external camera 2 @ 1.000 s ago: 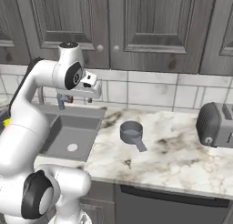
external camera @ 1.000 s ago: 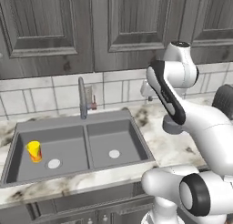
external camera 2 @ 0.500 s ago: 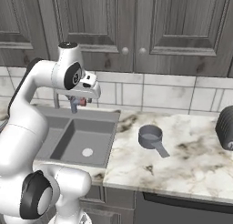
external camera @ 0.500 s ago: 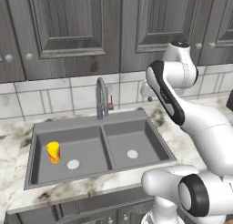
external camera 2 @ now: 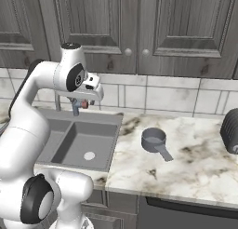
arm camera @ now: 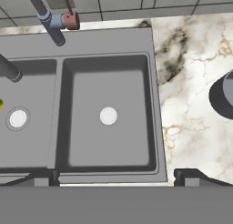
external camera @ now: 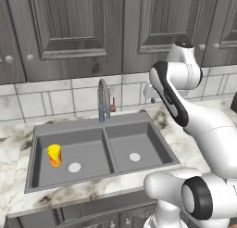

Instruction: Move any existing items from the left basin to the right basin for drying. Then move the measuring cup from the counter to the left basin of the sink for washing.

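Marble-look tabletop (external camera 2: pixel 195 163) | fingers (arm camera: pixel 113 176) released, empty, above right basin (arm camera: pixel 108 116) | yellow cylindrical cup (external camera: pixel 54 155) left of them, unmoved | grey handled measuring cup (external camera 2: pixel 154 140) right, untouched

Even soft rendered light, no glare, sharp thru-out, faint shadows in basins (external camera: pixel 92 148)

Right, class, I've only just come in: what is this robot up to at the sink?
Nothing is being handled yet. The gripper hangs open above the sink, holding nothing. The yellow cup stands upright in the left basin, near its drain. The right basin holds nothing besides its drain. The measuring cup sits on the counter to the right of the sink, handle pointing toward the front edge.
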### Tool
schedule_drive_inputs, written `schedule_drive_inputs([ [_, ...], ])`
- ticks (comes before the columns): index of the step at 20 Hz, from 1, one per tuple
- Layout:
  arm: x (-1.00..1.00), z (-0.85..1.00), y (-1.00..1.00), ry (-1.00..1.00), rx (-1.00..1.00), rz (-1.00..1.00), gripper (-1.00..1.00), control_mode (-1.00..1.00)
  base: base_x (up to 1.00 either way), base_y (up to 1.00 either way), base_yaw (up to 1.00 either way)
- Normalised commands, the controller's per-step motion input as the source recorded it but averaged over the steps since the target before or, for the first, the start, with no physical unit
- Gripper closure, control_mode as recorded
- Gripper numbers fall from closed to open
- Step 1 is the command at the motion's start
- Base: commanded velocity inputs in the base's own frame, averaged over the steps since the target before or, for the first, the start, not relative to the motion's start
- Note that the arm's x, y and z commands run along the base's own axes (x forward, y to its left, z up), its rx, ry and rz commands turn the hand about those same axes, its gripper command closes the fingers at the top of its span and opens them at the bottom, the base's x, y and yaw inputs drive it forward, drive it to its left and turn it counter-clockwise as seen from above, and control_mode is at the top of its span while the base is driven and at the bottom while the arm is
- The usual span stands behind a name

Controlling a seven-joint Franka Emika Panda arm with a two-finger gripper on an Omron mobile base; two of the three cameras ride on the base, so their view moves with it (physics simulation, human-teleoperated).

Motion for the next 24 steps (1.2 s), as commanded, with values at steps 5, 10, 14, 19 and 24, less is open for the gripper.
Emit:
schedule_drive_inputs([
  [5, 0.00, 0.00, 0.00, 0.00, 0.00, 0.00, -1.00, 1.00, 0.00, 0.00, 0.00],
  [10, 0.00, 0.00, 0.00, 0.00, 0.00, 0.00, -1.00, -1.00, 0.00, 0.00, 0.00],
  [14, 0.00, 0.00, 0.00, 0.00, 0.00, 0.00, -1.00, -1.00, 0.00, 0.00, 0.00],
  [19, 0.00, 0.00, 0.00, 0.00, 0.00, 0.00, -1.00, -1.00, 0.00, 0.00, 0.00],
  [24, 0.00, 0.00, 0.00, 0.00, 0.00, 0.00, -1.00, -1.00, 0.00, 0.00, 0.00],
])
